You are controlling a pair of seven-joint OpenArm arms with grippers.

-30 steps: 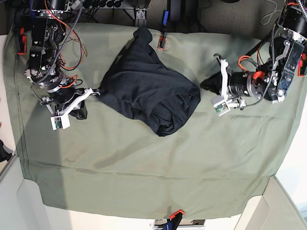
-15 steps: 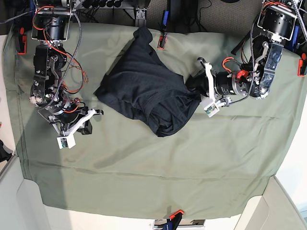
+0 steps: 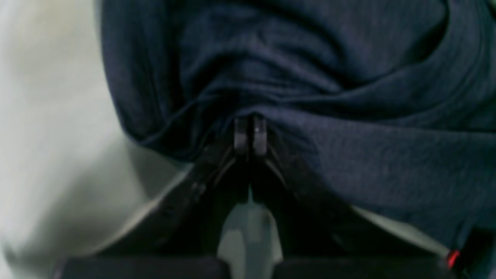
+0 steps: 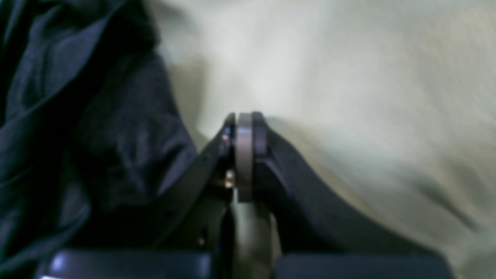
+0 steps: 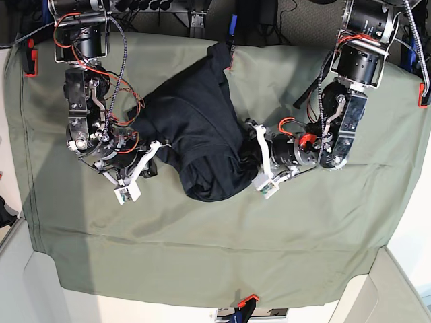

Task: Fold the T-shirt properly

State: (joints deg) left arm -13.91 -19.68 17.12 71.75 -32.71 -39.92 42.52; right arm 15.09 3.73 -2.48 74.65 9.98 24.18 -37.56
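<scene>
The middle of the surface [image 5: 202, 249] is blocked by the bunched T-shirt [image 5: 199, 134], flanked at 9 o'clock by the right claw [image 5: 153, 156] and at 3 o'clock by the left claw [image 5: 248, 159]. Open cloth is left from 4 to 8 o'clock.

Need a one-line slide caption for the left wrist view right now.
Left gripper, jaws closed, pressed against bunched folds of the dark navy T-shirt above the pale table cloth.

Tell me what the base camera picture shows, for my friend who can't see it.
A dark navy T-shirt lies bunched in a heap on an olive-green table cloth, seen from above. Two robot arms press in from both sides: the left gripper sits at the heap's right edge, and the right gripper at its left edge.
</scene>
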